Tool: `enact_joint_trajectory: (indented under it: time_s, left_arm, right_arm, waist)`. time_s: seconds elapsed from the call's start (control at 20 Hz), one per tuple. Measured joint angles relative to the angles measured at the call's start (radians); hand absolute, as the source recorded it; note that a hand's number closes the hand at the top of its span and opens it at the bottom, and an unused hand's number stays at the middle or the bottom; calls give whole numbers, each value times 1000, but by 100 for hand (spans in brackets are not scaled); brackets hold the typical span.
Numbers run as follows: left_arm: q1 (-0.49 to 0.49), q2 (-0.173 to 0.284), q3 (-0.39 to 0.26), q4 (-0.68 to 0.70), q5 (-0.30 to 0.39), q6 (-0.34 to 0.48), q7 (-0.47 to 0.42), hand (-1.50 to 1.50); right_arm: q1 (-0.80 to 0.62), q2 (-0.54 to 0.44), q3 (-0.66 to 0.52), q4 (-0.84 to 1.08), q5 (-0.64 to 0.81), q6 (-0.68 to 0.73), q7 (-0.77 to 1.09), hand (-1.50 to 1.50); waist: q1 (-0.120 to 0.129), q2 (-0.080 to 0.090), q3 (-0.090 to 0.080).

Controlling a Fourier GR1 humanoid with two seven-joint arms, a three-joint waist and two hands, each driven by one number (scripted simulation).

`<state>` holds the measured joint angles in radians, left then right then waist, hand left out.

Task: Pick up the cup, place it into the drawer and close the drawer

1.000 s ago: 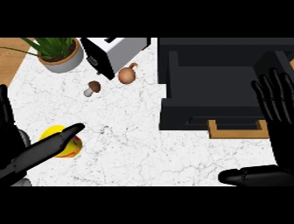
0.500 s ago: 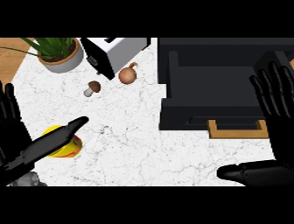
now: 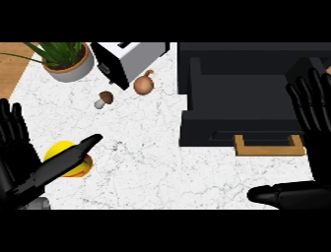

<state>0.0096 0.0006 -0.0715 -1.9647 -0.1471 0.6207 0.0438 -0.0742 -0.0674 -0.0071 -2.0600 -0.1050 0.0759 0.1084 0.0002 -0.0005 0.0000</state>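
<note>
1. Right now you are working with the left hand (image 3: 12,162) at the near left of the desk (image 3: 147,162), its fingers spread and straight, the thumb lying across the yellow cup (image 3: 68,158) without curling round it.
2. You are leaving the right hand (image 3: 317,123) open at the right edge, fingers up, beside the drawer (image 3: 252,106); it appears to be resting.
3. The cup is sitting on the desk at the near left, well apart from the drawer, which is standing open at the far right with its wooden handle (image 3: 269,145) facing you.
4. You are risking a knock: the straight thumb could push the cup over or slide it away on the smooth top before any fingers are closing round it.
5. You are also hiding much of the cup under the thumb, so I cannot tell how it is standing; a grasp started blind could catch only the rim.
6. Carrying it across, you could be brushing the mushroom (image 3: 104,98) or the onion (image 3: 144,84) if you are swinging too far.
7. The cup is looking round, glossy and yellow with an orange part near its base, probably slippery.
8. The desk is showing white veined marble; the drawer is looking matte, dark and boxy.
9. A potted plant (image 3: 63,56) and a toaster (image 3: 128,59) are standing at the far left.
</note>
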Motion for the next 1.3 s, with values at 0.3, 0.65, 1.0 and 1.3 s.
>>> enact_joint_trajectory:
  time_s: [0.3,0.65,1.0,1.3]
  left_arm:
    - [74,0,1,39,59,16,-73,-150]
    - [126,4,31,126,143,33,-172,-150]
    - [162,2,64,237,235,12,-309,-150]
    - [211,4,109,332,328,-73,-427,-150]
  right_arm:
    - [3,4,4,-17,9,-5,15,-150]
    - [13,-5,-13,-8,-7,16,1,-150]
    - [-23,-19,-41,3,-34,24,28,-150]
    - [-8,-5,-20,-6,-15,20,24,-150]
  waist:
    - [1,0,0]
    - [1,0,0]
    - [1,0,0]
    - [2,0,0]
